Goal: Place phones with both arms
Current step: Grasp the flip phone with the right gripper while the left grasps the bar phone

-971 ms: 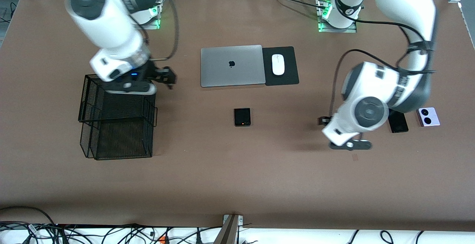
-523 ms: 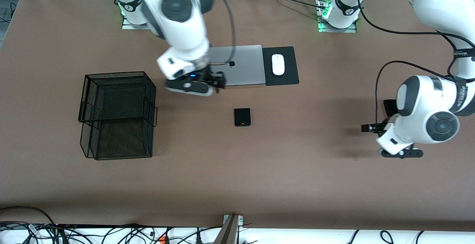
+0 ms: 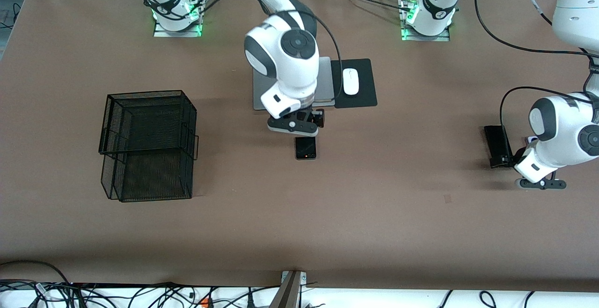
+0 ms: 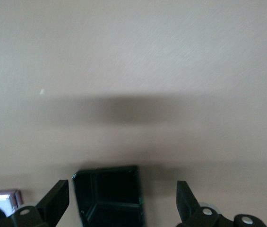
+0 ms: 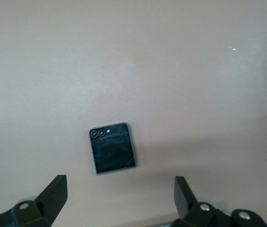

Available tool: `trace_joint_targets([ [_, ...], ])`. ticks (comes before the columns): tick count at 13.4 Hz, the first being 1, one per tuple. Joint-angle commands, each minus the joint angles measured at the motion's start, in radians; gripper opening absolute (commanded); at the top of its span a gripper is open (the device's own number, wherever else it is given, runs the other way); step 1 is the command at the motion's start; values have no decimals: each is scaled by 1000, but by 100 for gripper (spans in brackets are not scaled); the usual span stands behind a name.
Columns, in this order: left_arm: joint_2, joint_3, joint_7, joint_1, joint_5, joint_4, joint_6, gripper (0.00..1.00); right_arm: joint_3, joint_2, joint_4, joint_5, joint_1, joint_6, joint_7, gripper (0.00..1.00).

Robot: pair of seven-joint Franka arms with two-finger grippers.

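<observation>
The right gripper [image 5: 119, 198] is held wide open over the small squarish black phone [image 3: 305, 148], near the silver laptop [image 3: 325, 81]. The left gripper [image 4: 122, 201] is spread wide over the long slim black phone [image 3: 497, 145]. Nothing is gripped.

1. Right gripper [image 5: 119, 198]: two black fingers [image 5: 53, 191] spread wide apart, nothing between them.
2. Small squarish black phone [image 5: 112, 147] lies flat on the brown table [image 5: 171, 71], in line with the gap between the fingers, not touching either.
3. Phone is slightly skewed to the fingers; two round lenses and a small blue dot sit along one edge.
</observation>
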Motion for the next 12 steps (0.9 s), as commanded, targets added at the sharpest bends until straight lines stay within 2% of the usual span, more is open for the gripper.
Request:
trace_joint_targets([
  [1, -30, -16, 8, 39, 23, -83, 28, 100, -11, 76, 43, -25, 7, 64, -8, 100],
  [4, -36, -16, 11, 56, 24, -132, 71, 100, -12, 150, 43, -23, 5, 189, -10, 100],
  [12, -33, -16, 11, 82, 24, -178, 73, 100, -11, 248, 29, -18, 8, 313, -29, 100],
])
